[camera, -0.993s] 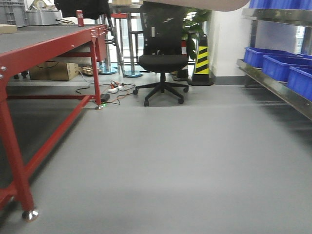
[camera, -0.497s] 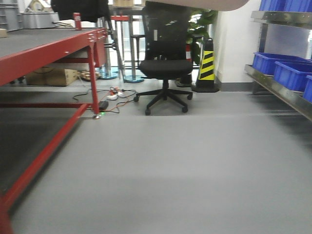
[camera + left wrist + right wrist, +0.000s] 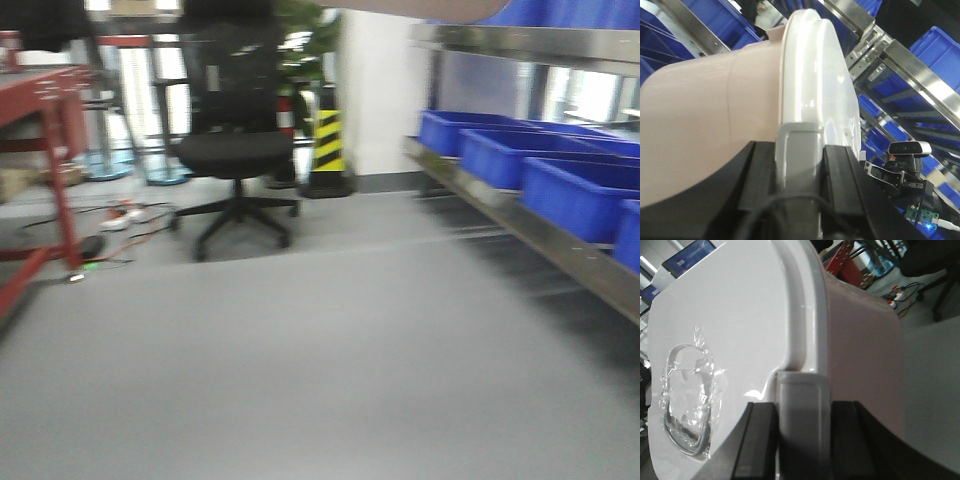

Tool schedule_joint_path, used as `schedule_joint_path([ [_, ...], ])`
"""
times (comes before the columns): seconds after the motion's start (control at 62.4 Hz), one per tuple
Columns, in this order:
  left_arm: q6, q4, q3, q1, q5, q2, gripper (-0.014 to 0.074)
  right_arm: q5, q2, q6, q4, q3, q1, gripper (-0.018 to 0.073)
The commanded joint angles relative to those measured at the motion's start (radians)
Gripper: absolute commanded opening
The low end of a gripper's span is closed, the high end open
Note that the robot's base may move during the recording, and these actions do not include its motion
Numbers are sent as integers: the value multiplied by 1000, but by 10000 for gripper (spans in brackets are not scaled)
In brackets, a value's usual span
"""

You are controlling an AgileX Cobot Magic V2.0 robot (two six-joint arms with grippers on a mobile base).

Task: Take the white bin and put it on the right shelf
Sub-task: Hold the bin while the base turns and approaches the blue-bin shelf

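While the front view is smeared with blur, the wrist cams are pretty clear, so going mostly off those. The bin (image 3: 700, 125) is up in the air between the two arms. You can just catch its pale underside (image 3: 420, 6) poking in at the very top of the front view, above the grey floor (image 3: 330, 370).

On the left wrist cam, the left gripper (image 3: 799, 167) has its black fingers (image 3: 759, 175) pressed either side of a grey latch (image 3: 797, 145) at the end of the bin, clamped on it as far as I can see. The white lid (image 3: 815, 75) curves away above that. Behind it are steel rails and blue crates (image 3: 945, 45), all tilted.

Same deal on the other end. The right gripper (image 3: 802, 437) sits with its fingers (image 3: 759, 440) snug around the matching latch (image 3: 802, 405), so it's gripping the bin (image 3: 860, 350) too. The lid (image 3: 735, 315) has a handle recess covered in crinkly clear plastic (image 3: 687, 395).

The shelf (image 3: 560, 255) runs along the right side of the front view with blue crates (image 3: 575, 195) sitting on it. The bin isn't on it yet. Over on the left there's a red table (image 3: 55, 110), some cables (image 3: 120, 215) on the floor, a black office chair (image 3: 237, 150) and a yellow-black cone (image 3: 328, 140) by the wall.
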Motion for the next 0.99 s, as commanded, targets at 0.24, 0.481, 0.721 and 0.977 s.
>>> schedule_joint_path([
  [0.24, 12, -56, -33, -59, 265, -52, -125, 152, -45, -20, 128, -36, 34, 52],
  [0.481, 12, -56, -33, -59, 265, -52, -125, 153, -45, -20, 128, -36, 34, 52],
  [0.721, 12, -56, -33, -59, 265, -52, -125, 153, -45, -20, 128, -36, 34, 52],
  [0.977, 12, -56, -33, -59, 265, -52, -125, 153, -45, -20, 128, -36, 34, 52],
])
